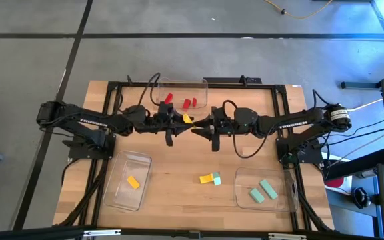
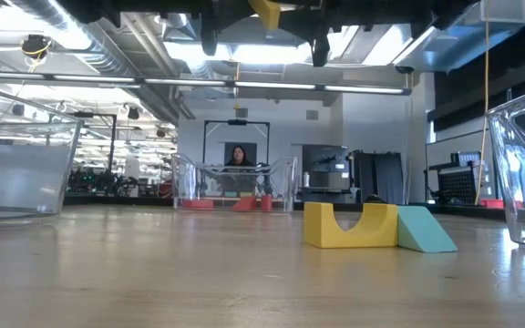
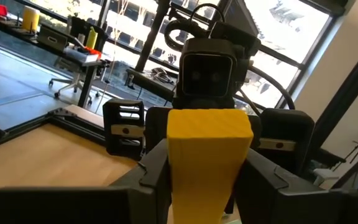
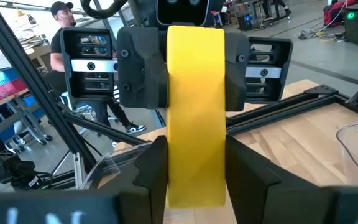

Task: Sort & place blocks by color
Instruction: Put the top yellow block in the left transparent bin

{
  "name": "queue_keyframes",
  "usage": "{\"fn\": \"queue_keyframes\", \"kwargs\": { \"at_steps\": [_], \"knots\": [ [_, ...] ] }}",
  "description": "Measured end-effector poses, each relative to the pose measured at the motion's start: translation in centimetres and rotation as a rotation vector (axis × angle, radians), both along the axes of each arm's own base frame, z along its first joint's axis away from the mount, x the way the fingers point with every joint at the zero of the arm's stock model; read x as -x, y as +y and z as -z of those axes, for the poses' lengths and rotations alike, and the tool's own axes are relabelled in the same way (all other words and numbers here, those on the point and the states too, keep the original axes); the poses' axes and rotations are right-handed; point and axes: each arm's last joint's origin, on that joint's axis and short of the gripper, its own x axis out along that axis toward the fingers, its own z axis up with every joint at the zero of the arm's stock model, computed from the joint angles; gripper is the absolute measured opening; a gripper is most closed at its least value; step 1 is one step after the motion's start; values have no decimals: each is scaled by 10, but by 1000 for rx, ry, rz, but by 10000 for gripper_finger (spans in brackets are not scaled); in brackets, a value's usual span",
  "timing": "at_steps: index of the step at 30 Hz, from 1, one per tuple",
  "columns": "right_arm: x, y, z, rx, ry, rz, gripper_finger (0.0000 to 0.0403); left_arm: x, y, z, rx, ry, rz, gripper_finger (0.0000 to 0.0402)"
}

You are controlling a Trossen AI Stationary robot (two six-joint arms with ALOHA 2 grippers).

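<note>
A yellow bar block (image 1: 188, 119) hangs in the air over the middle of the table, between my two grippers. My left gripper (image 1: 177, 121) reaches in from the table's left and my right gripper (image 1: 199, 127) from the right; both are shut on it. Red blocks (image 1: 187, 103) lie in the far tray (image 1: 202, 83). One yellow block (image 1: 133, 182) lies in the near-left tray (image 1: 120, 197), and two teal blocks (image 1: 262, 192) in the near-right tray (image 1: 242, 177). A yellow arch block (image 2: 349, 225) and a teal wedge (image 2: 425, 230) rest side by side on the table. My left gripper pinches the yellow block's left end (image 3: 207, 168) between its two fingers (image 3: 154, 174). It comes in level from the table's left, along the bar. The block is lifted clear of the table. My right gripper pinches the block's right end (image 4: 194, 180) between its two fingers (image 4: 151, 168), coming in level from the table's right, along the bar. The left arm's fingers (image 4: 142, 68) sit on the bar's other end. The bar spans between both grippers, clear of the table.
The three clear trays stand at the far middle, near left and near right. Bare wood lies between them around the two loose blocks (image 1: 211, 179). A black frame rail (image 1: 192, 84) runs round the table. A person (image 4: 64, 37) sits beyond the table.
</note>
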Motion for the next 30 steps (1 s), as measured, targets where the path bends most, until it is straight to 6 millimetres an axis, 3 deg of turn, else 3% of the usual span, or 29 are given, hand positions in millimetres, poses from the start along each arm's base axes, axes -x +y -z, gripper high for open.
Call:
{"fn": "queue_keyframes", "kwargs": {
  "at_steps": [2,4,10,13,16,20,24,30],
  "knots": [
    [0,0,0,-11,6,0,123,1,1,0,-1,10,-1,118],
    [1,0,1,-36,25,4,150,5,4,0,-3,45,1,118],
    [29,-9,-9,-110,190,46,333,37,14,-17,-52,135,-39,118],
    [50,-10,-12,-109,303,73,384,57,14,-23,-75,187,-46,118],
    [71,-11,-18,-99,366,118,387,76,11,-32,-85,187,-47,118],
    [94,-9,-25,-112,331,145,380,95,3,-26,-75,161,-41,118],
    [112,-8,-23,-156,215,158,380,109,-5,-13,-35,135,-63,118],
    [118,-7,-24,-160,-121,71,381,115,-12,-7,-11,30,-29,118]
  ]
}}
